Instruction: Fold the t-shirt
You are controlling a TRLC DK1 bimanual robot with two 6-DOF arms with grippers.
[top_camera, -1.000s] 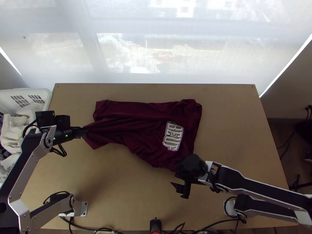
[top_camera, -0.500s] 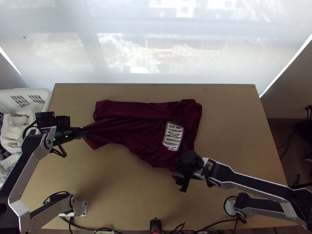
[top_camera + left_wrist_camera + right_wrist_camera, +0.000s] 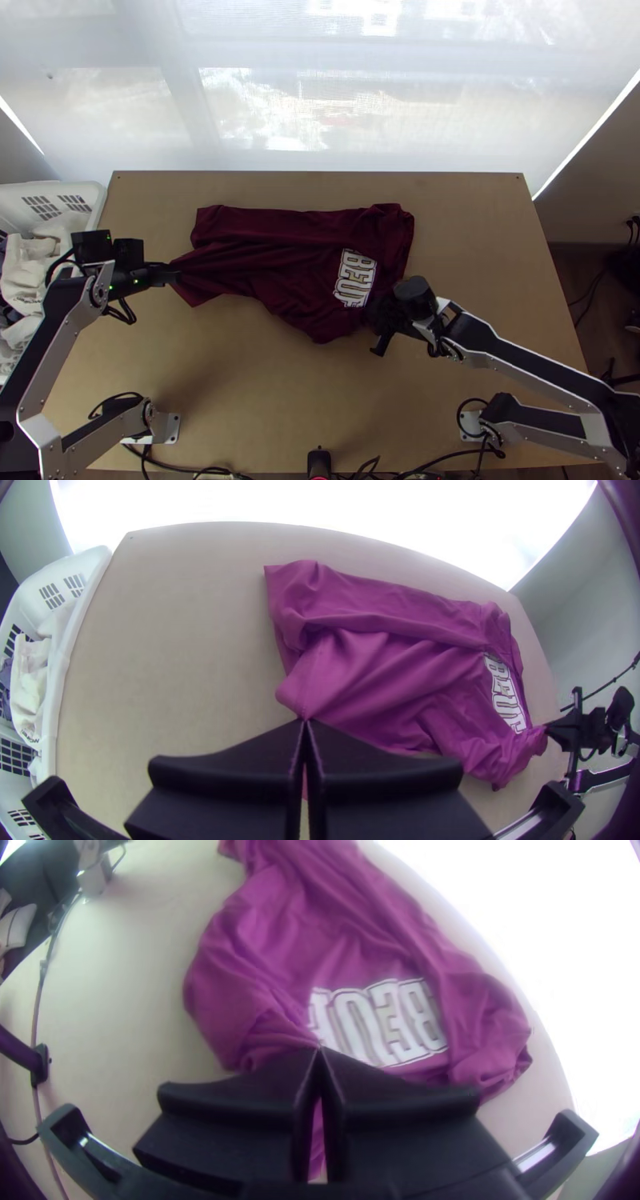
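A dark red t-shirt [image 3: 272, 256] with white lettering lies partly folded and creased across the table's middle, its far side in a long folded band. At its left end my left gripper [image 3: 174, 274] is shut on a drawn-out corner; in the left wrist view the tips of that gripper [image 3: 305, 723] meet on the cloth. Over the shirt's near right corner, beside the lettering, is my right gripper [image 3: 379, 320]. The right wrist view has this gripper [image 3: 320, 1052] shut on bunched cloth of the t-shirt [image 3: 267, 973].
A white laundry basket [image 3: 98, 210] holding clothes stands at the table's left edge. Bare wooden table [image 3: 472, 256] lies to the right of the shirt and on its near side. Cables and a small black device [image 3: 319, 462] are at the near edge.
My right gripper has moved up the picture and slightly right, and the shirt's near right corner has shifted with it, now bunched. The left arm has stayed almost still.
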